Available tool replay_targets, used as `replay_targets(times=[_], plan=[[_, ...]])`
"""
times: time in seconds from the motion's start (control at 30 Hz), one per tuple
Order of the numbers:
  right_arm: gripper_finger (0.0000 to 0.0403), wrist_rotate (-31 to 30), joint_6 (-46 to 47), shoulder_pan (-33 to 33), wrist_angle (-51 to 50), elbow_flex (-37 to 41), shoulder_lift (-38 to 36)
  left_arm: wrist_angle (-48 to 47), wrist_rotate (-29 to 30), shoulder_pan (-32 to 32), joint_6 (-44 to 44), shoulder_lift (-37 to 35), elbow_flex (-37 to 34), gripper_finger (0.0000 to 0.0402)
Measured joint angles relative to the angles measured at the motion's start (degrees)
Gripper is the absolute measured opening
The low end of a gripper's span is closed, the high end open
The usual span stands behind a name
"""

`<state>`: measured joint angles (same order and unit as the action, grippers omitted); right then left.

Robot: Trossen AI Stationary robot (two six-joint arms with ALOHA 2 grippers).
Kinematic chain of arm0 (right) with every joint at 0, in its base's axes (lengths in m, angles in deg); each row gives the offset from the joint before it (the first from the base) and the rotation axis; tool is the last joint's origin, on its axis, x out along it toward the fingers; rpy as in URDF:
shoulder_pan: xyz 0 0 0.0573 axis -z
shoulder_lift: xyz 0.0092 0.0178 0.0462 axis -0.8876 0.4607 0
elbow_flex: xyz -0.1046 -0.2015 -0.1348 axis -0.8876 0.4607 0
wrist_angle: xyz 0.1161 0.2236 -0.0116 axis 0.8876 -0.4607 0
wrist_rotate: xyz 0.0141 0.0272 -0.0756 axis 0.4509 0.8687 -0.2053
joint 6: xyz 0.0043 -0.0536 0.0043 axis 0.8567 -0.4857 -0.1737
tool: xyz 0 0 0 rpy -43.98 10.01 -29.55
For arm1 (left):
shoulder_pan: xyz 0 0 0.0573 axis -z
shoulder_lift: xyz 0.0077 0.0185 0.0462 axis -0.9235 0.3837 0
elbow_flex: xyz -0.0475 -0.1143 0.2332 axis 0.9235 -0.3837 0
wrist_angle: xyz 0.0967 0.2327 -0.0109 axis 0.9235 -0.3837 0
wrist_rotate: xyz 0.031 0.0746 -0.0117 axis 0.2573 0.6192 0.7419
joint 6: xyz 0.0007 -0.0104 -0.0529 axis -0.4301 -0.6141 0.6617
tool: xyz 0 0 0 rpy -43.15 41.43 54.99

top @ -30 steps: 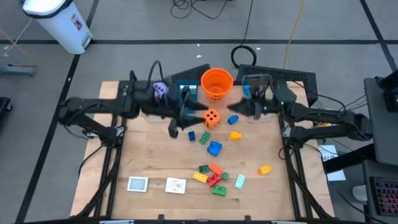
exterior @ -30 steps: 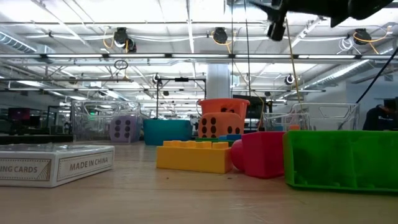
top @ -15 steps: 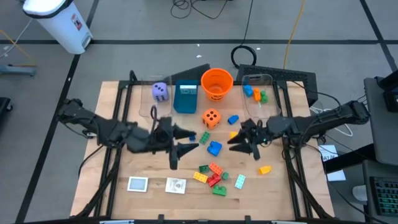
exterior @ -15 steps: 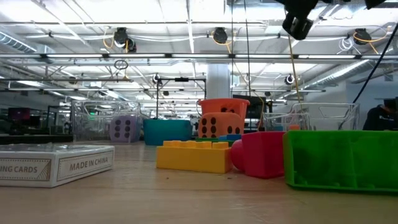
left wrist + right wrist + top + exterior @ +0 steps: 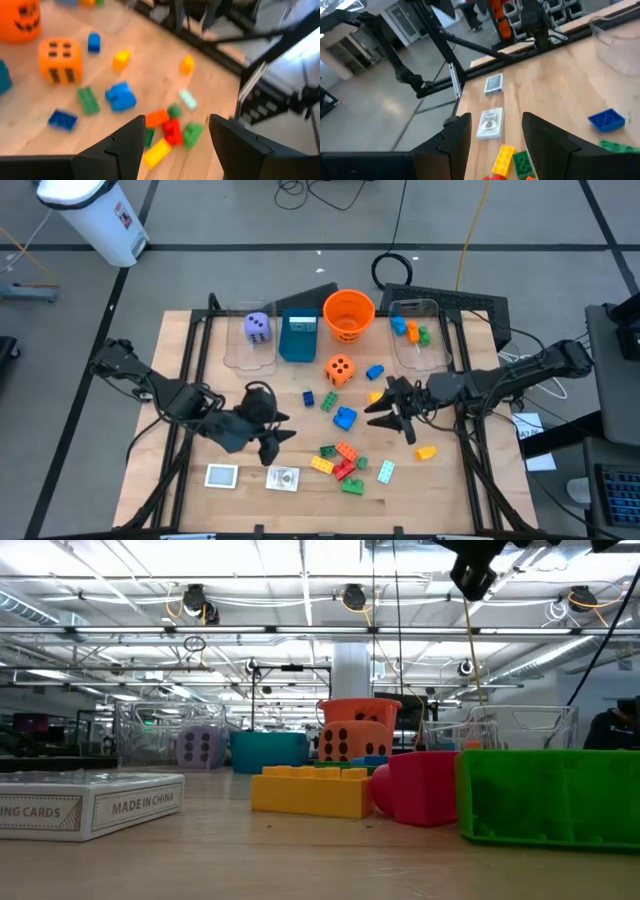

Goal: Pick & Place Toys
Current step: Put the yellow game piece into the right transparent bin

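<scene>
Bright, even light falls from rows of ceiling strip lamps (image 5: 300, 585) in the low view, leaving only faint, soft shadows on the wooden table (image 5: 240, 490) seen from above. The left wrist view is smeared by motion blur (the orange die (image 5: 60, 61) has soft edges), and the near green brick (image 5: 545, 795) is out of focus.

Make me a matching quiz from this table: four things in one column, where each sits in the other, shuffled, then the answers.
Things:
1. purple die
2. orange die
3. orange bucket
4. two white cards

Places:
A. on bare wood, just in front of the bucket
B. near front edge, left side
C. in the left clear bin
D. back edge, between teal box and right clear bin

Pairs: 1-C, 2-A, 3-D, 4-B
</scene>
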<state>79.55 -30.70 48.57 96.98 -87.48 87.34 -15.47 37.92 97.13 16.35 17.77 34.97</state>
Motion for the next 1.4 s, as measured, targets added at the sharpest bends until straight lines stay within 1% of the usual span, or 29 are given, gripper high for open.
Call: replay_targets(times=[0.07,0.17,0.33,0.43,0.5,0.57,0.73,0.8,0.93,1.0,1.13,1.4], plan=[[0.0169,-0.2,-1.9,0.0,1.5,-0.6,0.8,-2.1,-1.6,0.0,0.4,0.0,0.0,0.023],[0.0169,-2.1,-7.8,-0.4,0.5,-3.1,2.8,-3.6,-1.6,-0.1,0.6,0.0,0.0,0.023],[0.0169,-8.7,-25.5,-1.1,-4.5,-9.7,8.9,-3.6,-0.1,-0.9,0.1,0.0,0.0,0.023],[0.0169,-9.0,-36.0,-1.1,-7.5,-10.7,12.7,-3.6,-0.2,-1.3,0.1,0.0,0.0,0.023],[0.0169,-9.0,-39.6,-1.1,-11.0,-10.7,14.9,-3.6,-0.2,-1.3,0.1,0.0,0.0,0.023],[0.0169,-8.8,-39.5,-1.1,-15.9,-10.6,16.6,-3.5,-0.2,-1.5,0.1,0.0,0.0,0.023],[0.0169,-9.0,-31.7,0.3,-27.6,-10.6,18.4,-3.5,-0.1,-1.5,0.4,0.0,0.0,0.023],[0.0169,-9.0,-30.3,1.2,-32.2,-10.6,18.4,-3.5,0.0,-1.6,0.0,0.0,0.0,0.023],[0.0169,-8.7,-27.8,4.0,-38.0,-10.6,18.4,-3.6,0.3,-2.4,-0.4,0.0,0.0,0.023],[0.017,-8.2,-25.7,5.8,-39.2,-10.6,18.4,-3.6,0.4,-2.9,-1.0,0.0,0.0,0.023],[0.0185,-4.2,-23.5,9.8,-40.2,-10.6,18.4,-3.6,0.5,-3.6,-1.2,0.0,0.0,0.023],[0.0246,-4.2,-26.9,15.7,-40.9,-10.6,18.4,-3.6,0.5,-5.0,-3.1,0.0,0.0,0.023]])
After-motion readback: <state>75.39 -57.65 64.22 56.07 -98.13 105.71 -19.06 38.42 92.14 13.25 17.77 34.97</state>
